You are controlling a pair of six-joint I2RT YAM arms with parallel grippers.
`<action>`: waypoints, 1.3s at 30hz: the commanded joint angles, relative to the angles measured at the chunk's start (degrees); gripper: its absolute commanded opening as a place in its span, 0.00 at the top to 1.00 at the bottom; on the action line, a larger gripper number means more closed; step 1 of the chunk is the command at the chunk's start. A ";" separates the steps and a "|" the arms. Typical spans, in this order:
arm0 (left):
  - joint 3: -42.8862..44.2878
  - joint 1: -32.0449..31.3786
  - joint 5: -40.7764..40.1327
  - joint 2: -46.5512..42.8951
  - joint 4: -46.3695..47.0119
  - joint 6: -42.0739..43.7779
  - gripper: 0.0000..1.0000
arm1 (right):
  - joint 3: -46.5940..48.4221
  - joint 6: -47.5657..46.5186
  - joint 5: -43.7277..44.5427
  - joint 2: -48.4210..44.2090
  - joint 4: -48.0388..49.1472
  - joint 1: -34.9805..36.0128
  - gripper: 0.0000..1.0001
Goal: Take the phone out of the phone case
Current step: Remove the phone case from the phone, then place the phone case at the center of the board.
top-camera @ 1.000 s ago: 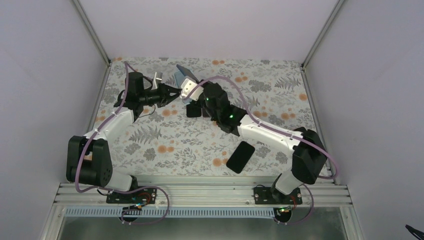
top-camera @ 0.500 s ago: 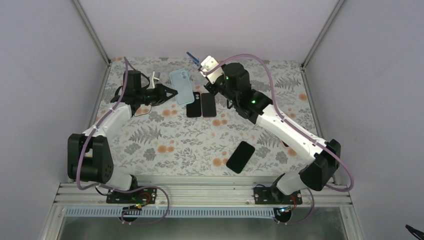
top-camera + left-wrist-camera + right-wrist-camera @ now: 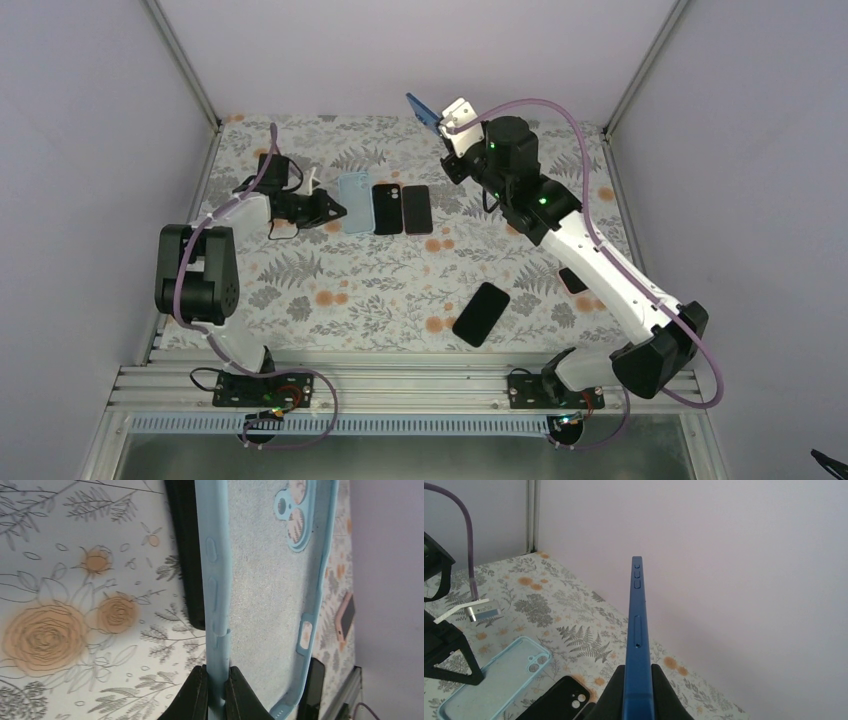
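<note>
Grey-white floral table cover [image 3: 330, 290]: carries everything except the blue phone and the light-blue case, which are up in the air.
Left claw [image 3: 335, 210]: low over the cover, its jaws pinched shut on one long side wall of the case.
Right claw [image 3: 455, 115]: raised well above the cover near the back wall, jaws clamped on the phone's lower end.
Light-blue phone case [image 3: 355, 188]: runs straight out ahead of the left claw and is empty, with the fuzzy lining and camera cut-out bare.
Blue phone [image 3: 421, 109]: stands edge-on out of the right claw, well apart from the case. I judge the separation done; only setting both down seems left.
Black phone [image 3: 481, 313]: lies flat, far behind both claws toward the bases, and looks to have no part in this.
Black case and another black phone: lie side by side, the nearer one just beside the pinched wall of the blue case.
Case's underside: not resting on anything; the case hangs off the cover.
Phone's faces: only the button edge shows, and screen and back are hard to make out.
Pink object [image 3: 346, 615]: beyond the case's far wall, cut off and too small to name.
Dark item [image 3: 572, 280]: half hidden under the right arm, unidentifiable.
</note>
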 commanded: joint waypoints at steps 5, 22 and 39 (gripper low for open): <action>1.92 0.52 -10.66 3.23 -1.35 4.73 0.98 | -1.23 1.79 -1.83 -0.92 2.53 -1.01 0.96; 8.22 0.33 -14.65 11.81 -4.99 6.27 0.98 | -1.26 2.32 -2.64 0.46 2.42 -1.90 0.96; 12.11 -0.88 -16.43 16.35 -5.40 4.99 0.84 | -0.07 2.77 -3.26 1.96 2.11 -2.03 0.96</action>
